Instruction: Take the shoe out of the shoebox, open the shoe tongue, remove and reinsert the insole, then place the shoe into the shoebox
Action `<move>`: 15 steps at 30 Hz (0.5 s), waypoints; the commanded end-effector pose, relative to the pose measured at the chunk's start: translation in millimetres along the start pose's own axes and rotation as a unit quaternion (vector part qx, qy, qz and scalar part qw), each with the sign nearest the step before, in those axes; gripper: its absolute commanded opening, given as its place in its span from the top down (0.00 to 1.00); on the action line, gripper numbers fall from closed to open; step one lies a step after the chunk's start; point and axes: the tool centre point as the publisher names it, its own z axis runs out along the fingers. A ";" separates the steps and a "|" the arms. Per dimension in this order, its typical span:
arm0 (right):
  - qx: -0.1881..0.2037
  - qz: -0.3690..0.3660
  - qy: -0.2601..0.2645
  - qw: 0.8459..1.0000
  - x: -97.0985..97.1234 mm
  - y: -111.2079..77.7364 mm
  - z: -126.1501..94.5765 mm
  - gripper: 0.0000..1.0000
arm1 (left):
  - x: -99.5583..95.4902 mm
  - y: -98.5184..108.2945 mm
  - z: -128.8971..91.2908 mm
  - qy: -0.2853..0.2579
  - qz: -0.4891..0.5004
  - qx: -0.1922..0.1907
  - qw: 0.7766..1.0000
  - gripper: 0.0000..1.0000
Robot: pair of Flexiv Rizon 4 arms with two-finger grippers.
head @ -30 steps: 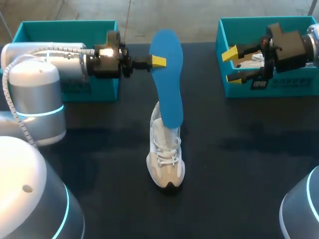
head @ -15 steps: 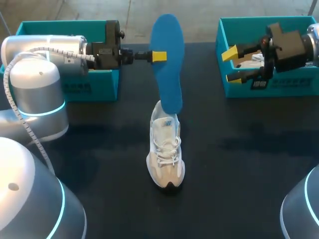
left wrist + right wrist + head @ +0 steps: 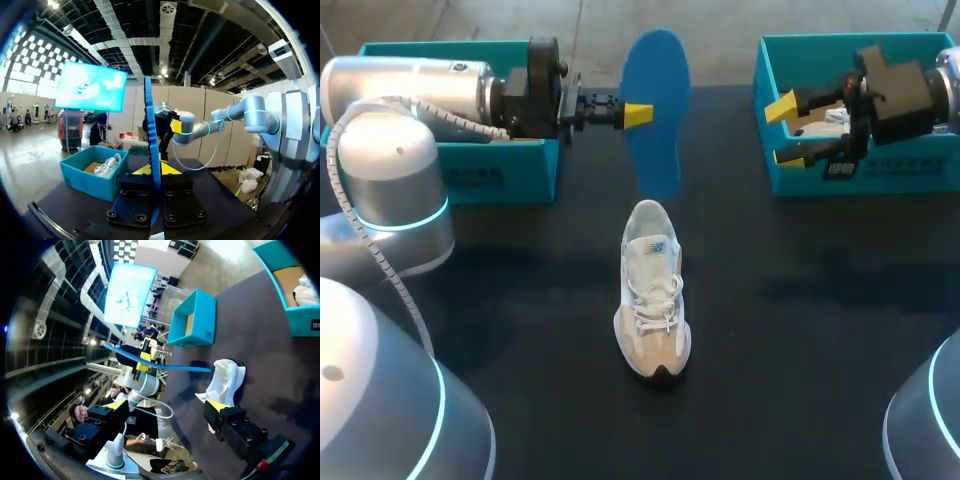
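White shoe [image 3: 653, 305]: is standing upright on its sole at the middle of the black worktop [image 3: 800, 330], toe pointing toward the robot, heel opening on the far side; nothing is touching it.
Blue insole [image 3: 656, 110]: is hanging lengthwise upright, wholly out of the shoe, its lower end just above and behind the heel collar and apart from it.
Left fingers [image 3: 638, 115]: are pinching the insole from two sides at about mid-length, closed down to the thickness of the foam; in the left wrist view the insole [image 3: 151, 145] is running edge-on between the yellow tips.
Step in hand: judging by the insole hanging free, the removal is looking finished and the left hand is taking it away from the shoe.
Next move: is calling for the insole to be carried on away from the shoe; the shoe is standing unheld, so a knock is likely to tip it.
Right fingers [image 3: 780, 106]: are standing wide apart over the near-left corner of the right shoebox [image 3: 900, 178], gripping nothing.
Shoeboxes: the left shoebox [image 3: 470, 180] is sitting at the far left, showing only bare card inside; the right one is holding another white shoe [image 3: 107, 165].
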 end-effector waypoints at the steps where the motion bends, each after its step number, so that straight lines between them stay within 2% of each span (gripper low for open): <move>1: 0.000 0.000 -0.001 1.000 0.0 0.4 1.4 0.00 | 7.5 3.8 -2.2 0.031 0.292 -0.026 0.955 1.00; 3: 0.000 0.000 -0.001 1.000 0.0 0.4 1.4 0.00 | 8.4 4.4 -2.4 0.033 0.373 -0.032 0.927 1.00; 5: 0.000 0.000 -0.001 1.000 0.0 0.4 1.4 0.00 | 11.2 1.5 -3.1 0.022 0.397 -0.016 0.918 1.00; 11: 0.000 0.000 -0.001 1.000 0.0 0.4 1.4 0.00 | 5.5 0.1 -2.7 -0.012 0.530 -0.034 0.847 1.00; 12: 0.000 0.000 -0.001 1.000 0.0 0.4 1.4 0.00 | 5.0 0.5 -2.8 -0.014 0.539 -0.037 0.841 1.00; 15: 0.000 0.000 -0.001 1.000 0.0 0.4 1.4 0.00 | 2.3 4.3 -2.1 -0.015 0.601 -0.038 0.798 1.00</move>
